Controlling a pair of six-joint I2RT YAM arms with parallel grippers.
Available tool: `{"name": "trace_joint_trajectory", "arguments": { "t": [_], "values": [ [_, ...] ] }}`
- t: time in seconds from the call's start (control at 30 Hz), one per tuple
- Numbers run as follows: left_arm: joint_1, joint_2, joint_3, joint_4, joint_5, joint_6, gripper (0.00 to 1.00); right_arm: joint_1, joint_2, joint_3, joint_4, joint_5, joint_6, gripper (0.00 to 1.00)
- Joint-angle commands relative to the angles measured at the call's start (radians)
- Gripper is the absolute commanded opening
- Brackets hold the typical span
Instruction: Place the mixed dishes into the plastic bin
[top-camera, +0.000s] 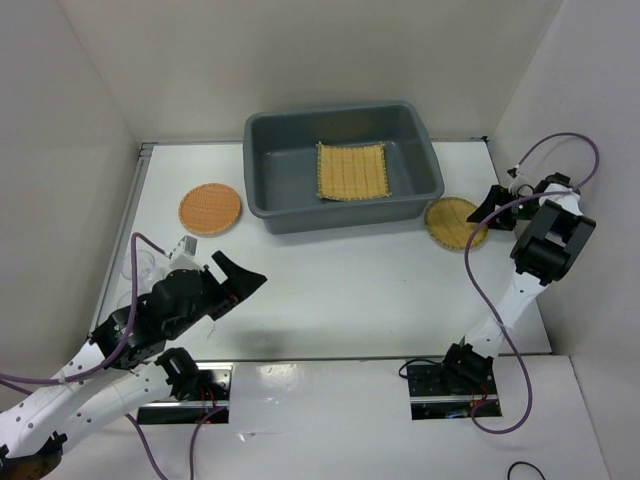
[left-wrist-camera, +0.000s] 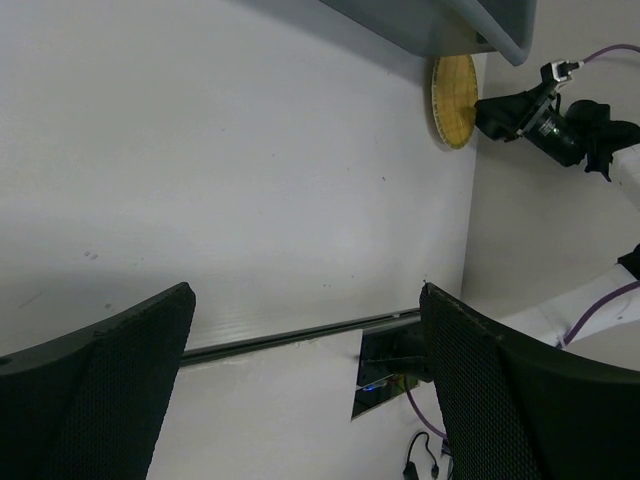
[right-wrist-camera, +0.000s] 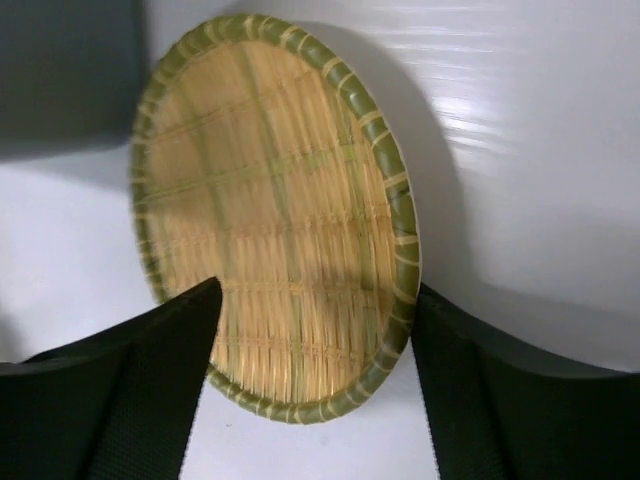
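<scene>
Currently, taking the table (top-camera: 350, 290) as a dial with 12 o'clock at the side far from the arm bases, the grey bin (top-camera: 262, 185) stands at 12 o'clock. The square mat (top-camera: 352, 171) lies flat on the bin floor, toward its right half.

The orange-brown tray (top-camera: 210, 208) lies on the table at 10 o'clock, just left of the bin and not touching it. The yellow tray (top-camera: 455, 221) lies on the table at 2 o'clock, close beside the bin's near right corner.

A clear glass (top-camera: 143, 262) stands at 9 o'clock near the left edge of the table. Its outline is faint and the left arm covers part of it.

Left gripper (top-camera: 243, 277): positioned at 8 o'clock, pointing toward the table centre. In the left wrist view the jaws stand wide apart with the table surface and the dark rail along its edge visible between them. It holds nothing.

Right gripper (top-camera: 492, 208): positioned at 2 o'clock, at the right rim of the yellow tray. In the right wrist view the jaws are spread, one finger (right-wrist-camera: 130, 390) on each side of the tray's near rim. Contact between the fingers and the rim cannot be determined.

The left wrist view also shows the yellow tray (left-wrist-camera: 455, 100) with the right gripper (left-wrist-camera: 500, 110) just beside it.
</scene>
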Motion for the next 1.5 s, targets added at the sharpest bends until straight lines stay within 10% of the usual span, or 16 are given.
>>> {"name": "trace_joint_trajectory", "arguments": {
  "t": [0.0, 0.67, 0.93, 1.47],
  "values": [
    [0.006, 0.001, 0.001, 0.019, 0.004, -0.01, 0.99, -0.031, 0.212, 0.032, -0.293, -0.206, -0.131, 0.77],
    [0.006, 0.075, 0.02, 0.067, 0.033, -0.001, 0.99, -0.022, 0.284, -0.127, -0.461, -0.265, -0.422, 0.42],
    [0.006, 0.084, 0.011, 0.077, 0.033, 0.008, 0.99, -0.022, 0.274, -0.156, -0.461, -0.265, -0.411, 0.0],
    [0.006, 0.021, -0.045, 0.088, 0.004, -0.01, 0.99, -0.089, -0.251, 0.044, -0.437, -0.101, -0.244, 0.0]
  ]
}}
